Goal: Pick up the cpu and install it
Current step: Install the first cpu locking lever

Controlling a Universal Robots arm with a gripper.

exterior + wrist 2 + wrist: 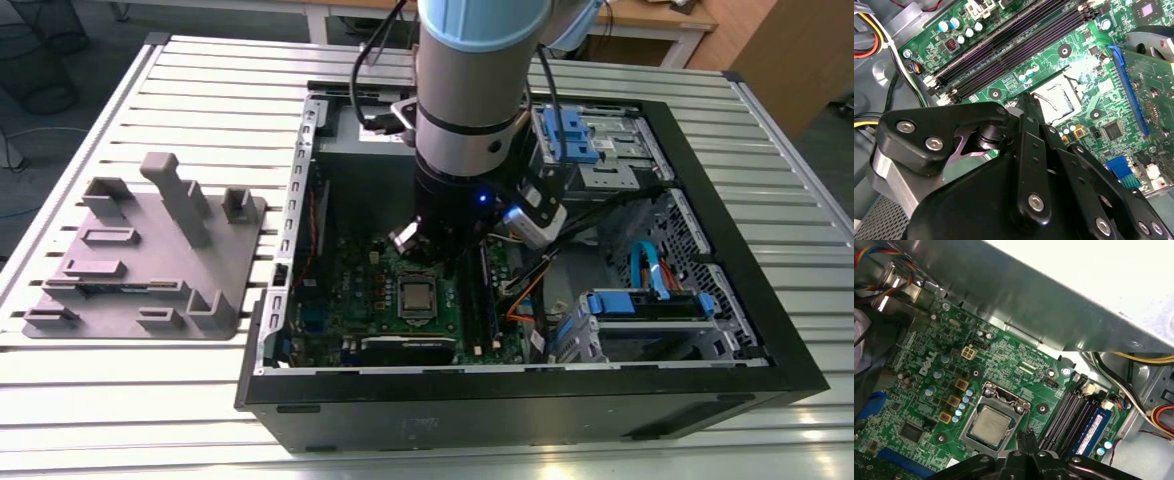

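The cpu point(418, 297) lies flat in its socket on the green motherboard point(350, 290), inside the open computer case. In the first wrist view the cpu point(992, 425) shows its silver-grey top, with the metal socket frame point(1004, 396) lying around it. My gripper point(416, 252) hangs just above the board, a little to the far side of the socket. Its black fingertips point(1026, 436) meet in a narrow point beside the chip with nothing between them. In the second wrist view the gripper point(1025, 102) points at the socket frame point(1056, 97).
A grey plastic fixture tray point(147, 250) with upright blocks lies on the slatted table at the exterior view's left. Memory slots point(1066, 415), a graphics card point(407, 348), blue drive brackets point(647, 300), loose cables point(1149, 415) and the case walls point(534, 400) surround the socket.
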